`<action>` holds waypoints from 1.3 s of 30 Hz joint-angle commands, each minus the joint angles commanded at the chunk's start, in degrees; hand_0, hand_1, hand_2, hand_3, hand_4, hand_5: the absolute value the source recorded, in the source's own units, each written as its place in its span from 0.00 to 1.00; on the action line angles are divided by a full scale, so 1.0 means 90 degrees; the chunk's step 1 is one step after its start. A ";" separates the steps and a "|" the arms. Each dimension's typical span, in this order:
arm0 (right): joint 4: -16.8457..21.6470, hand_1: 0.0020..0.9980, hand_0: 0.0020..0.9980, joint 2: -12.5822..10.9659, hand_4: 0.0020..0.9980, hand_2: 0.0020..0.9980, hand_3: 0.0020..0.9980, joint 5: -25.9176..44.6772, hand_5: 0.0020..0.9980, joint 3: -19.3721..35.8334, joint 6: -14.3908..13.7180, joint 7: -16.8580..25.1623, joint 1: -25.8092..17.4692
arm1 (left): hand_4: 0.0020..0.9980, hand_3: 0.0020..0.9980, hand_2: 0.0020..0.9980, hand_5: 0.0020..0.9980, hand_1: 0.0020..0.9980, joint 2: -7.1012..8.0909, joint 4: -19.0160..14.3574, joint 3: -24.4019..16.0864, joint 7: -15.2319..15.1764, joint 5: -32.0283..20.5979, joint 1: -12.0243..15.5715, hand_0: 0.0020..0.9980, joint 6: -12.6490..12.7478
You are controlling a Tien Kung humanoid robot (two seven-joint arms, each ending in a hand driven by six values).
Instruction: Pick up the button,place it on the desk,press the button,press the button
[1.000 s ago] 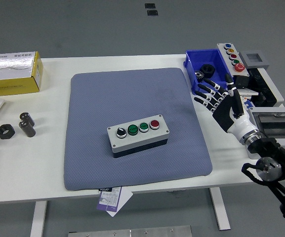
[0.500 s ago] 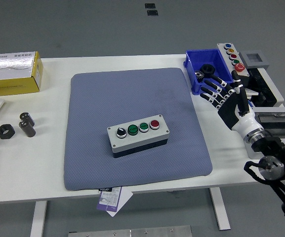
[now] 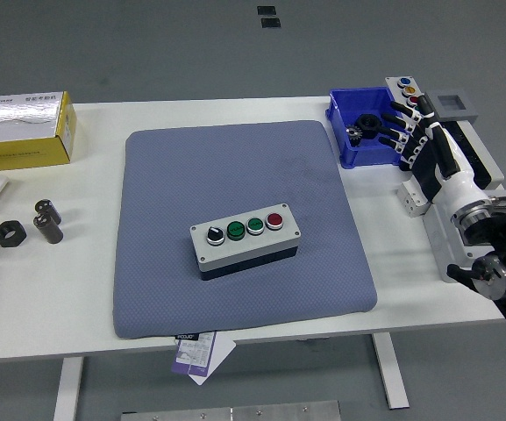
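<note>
I see a grey-blue mat (image 3: 235,184) spread across the middle of the white table (image 3: 95,324). Left of the mat sits a yellow box (image 3: 22,132), with black nuts (image 3: 10,233) nearer me. Right of the mat's far corner stands a blue bin (image 3: 358,110). A paper tag (image 3: 202,355) pokes from under the mat's near edge.

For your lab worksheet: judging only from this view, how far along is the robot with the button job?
Not done yet: a grey button box with four controls sits on the blue-grey mat.

In hand: nothing is held. The right hand, fingers spread, hovers over the blue bin beside a second button panel.

Left: no finger touches any button, so both presses appear outstanding.
</note>
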 joint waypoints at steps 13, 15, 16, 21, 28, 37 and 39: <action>0.0659 0.96 0.98 0.0020 1.00 1.00 1.00 -0.3124 0.37 -0.1779 0.0303 -0.1827 0.1835 | 0.76 0.71 0.52 0.19 0.52 0.0002 0.0031 0.0246 0.0011 -0.0241 0.0013 0.63 0.0003; 0.0656 0.96 0.98 0.0144 1.00 1.00 1.00 -0.3659 0.37 -0.2124 0.0559 -0.2168 0.2163 | 0.76 0.71 0.52 0.19 0.52 0.0006 0.0032 0.0278 0.0012 -0.0261 0.0003 0.63 0.0004; 0.0638 0.96 0.98 0.0194 1.00 1.00 1.00 -0.3888 0.37 -0.2259 0.0664 -0.2304 0.2289 | 0.76 0.71 0.52 0.19 0.52 0.0007 0.0032 0.0291 0.0012 -0.0267 -0.0002 0.63 0.0005; 0.0665 1.00 1.00 0.0387 1.00 1.00 1.00 -0.5147 0.27 -0.2958 0.1181 -0.2934 0.2884 | 0.76 0.71 0.52 0.19 0.52 0.0015 0.0031 0.0330 0.0013 -0.0290 -0.0022 0.63 0.0010; 0.0749 1.00 1.00 0.0496 0.99 1.00 1.00 -0.6397 0.15 -0.3763 0.1530 -0.3420 0.3224 | 0.76 0.71 0.52 0.19 0.52 0.0016 0.0034 0.0411 0.0017 -0.0354 -0.0028 0.63 0.0013; 0.0476 1.00 1.00 0.0581 0.99 1.00 1.00 -0.6540 0.18 -0.4342 0.1734 -0.3726 0.3186 | 0.75 0.70 0.52 0.18 0.52 0.0023 0.0038 0.0505 0.0020 -0.0435 -0.0041 0.63 0.0017; 0.0379 1.00 1.00 0.0603 0.99 1.00 1.00 -0.6503 0.18 -0.4432 0.1756 -0.3766 0.3181 | 0.75 0.70 0.52 0.18 0.52 0.0023 0.0037 0.0516 0.0020 -0.0443 -0.0041 0.63 0.0018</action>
